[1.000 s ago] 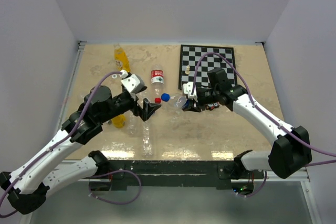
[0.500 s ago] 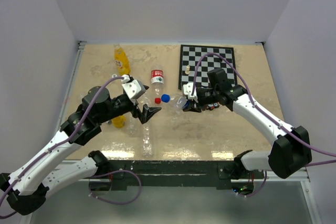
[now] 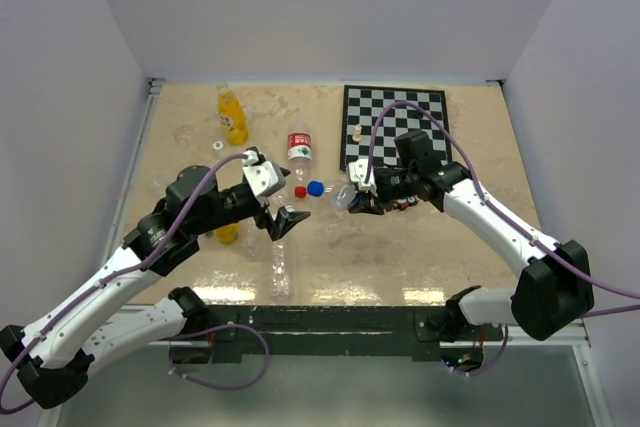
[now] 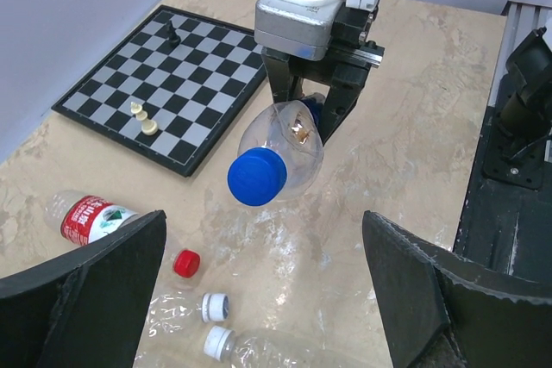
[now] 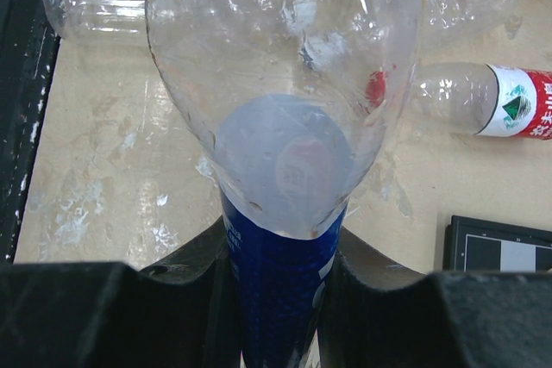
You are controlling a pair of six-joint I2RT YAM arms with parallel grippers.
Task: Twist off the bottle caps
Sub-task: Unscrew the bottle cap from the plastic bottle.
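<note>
right gripper [image 4: 304, 116] – clamped on the clear blue-label bottle [image 4: 289, 148], held sideways over the table [image 3: 450, 247] middle, off the chessboard [image 3: 395, 127] near-left corner | blue cap [image 4: 256, 177] on, facing left gripper [image 3: 283, 202] – that one's spread wide, holding nothing

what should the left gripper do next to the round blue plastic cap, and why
Probably ease the left gripper forward until its open jaws straddle the round blue plastic cap: the right gripper holds the clear plastic bottle cap-first toward it, with a gap between.
</note>
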